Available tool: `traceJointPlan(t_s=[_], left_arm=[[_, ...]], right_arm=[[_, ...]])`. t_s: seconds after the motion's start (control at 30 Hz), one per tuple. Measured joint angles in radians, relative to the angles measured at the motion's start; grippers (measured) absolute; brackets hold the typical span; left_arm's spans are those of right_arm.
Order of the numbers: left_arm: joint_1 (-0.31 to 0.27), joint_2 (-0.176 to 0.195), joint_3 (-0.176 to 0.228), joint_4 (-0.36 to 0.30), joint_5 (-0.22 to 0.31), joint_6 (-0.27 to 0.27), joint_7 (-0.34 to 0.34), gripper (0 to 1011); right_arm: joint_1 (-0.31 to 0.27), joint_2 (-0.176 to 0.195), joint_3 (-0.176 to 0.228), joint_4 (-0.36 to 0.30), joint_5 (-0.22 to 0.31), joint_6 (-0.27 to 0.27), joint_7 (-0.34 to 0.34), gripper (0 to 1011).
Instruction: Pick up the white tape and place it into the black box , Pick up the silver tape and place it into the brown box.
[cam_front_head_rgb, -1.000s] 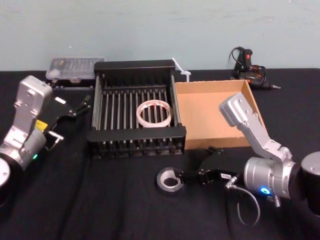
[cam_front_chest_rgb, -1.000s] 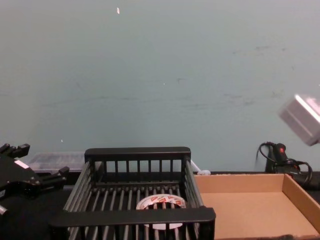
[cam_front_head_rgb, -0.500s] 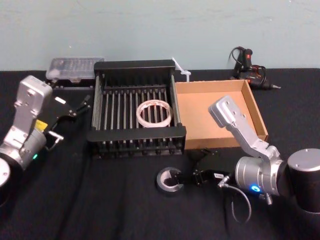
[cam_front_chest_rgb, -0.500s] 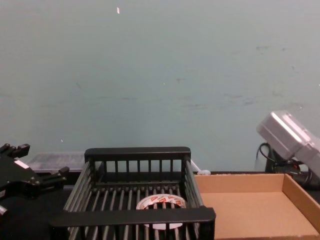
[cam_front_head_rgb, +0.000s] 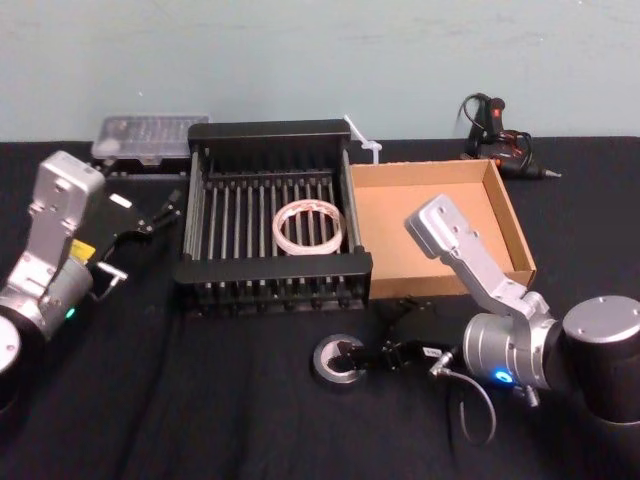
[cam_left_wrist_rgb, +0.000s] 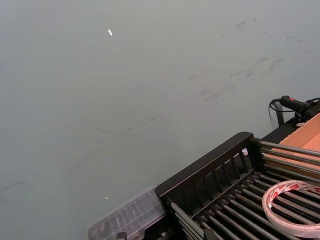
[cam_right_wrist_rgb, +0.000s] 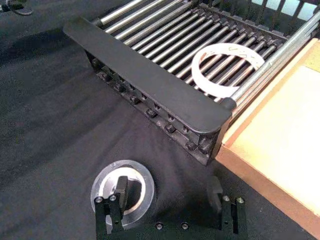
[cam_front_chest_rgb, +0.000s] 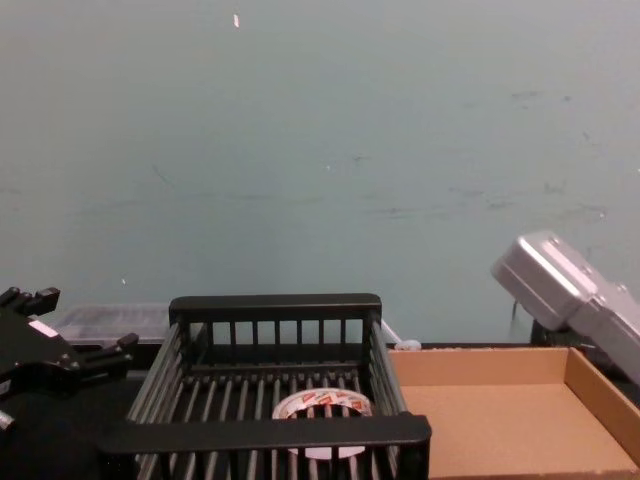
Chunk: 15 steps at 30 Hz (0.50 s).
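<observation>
The right gripper (cam_right_wrist_rgb: 170, 200), fingers spread, straddles the silver tape (cam_right_wrist_rgb: 123, 192) wall; it should seat fully before pinching; the left gripper (cam_front_head_rgb: 150, 215) idles far left, fingers spread.

Right arm: reaches low across the front of the table, forearm angled down from a raised elbow.
Right gripper (cam_front_head_rgb: 352, 357): level near the table surface, fingers (cam_right_wrist_rgb: 120, 189) spread wide.
Left arm: parked at the left side, bent upward.
Left gripper (cam_front_head_rgb: 160, 212): held off the surface, fingers parted.
</observation>
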Motion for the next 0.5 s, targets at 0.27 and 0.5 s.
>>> traceJointPlan(t_s=[0.27, 0.5], left_arm=[[0.000, 0.000, 0.000, 0.000, 0.000, 0.000, 0.000, 1001], [0.000, 0.000, 0.000, 0.000, 0.000, 0.000, 0.000, 1001]], right_arm=[[0.013, -0.018, -0.004, 0.018, -0.029, 0.011, 0.013, 1002], [0.017, -0.030, -0.004, 0.030, -0.049, 0.019, 0.024, 1002]])
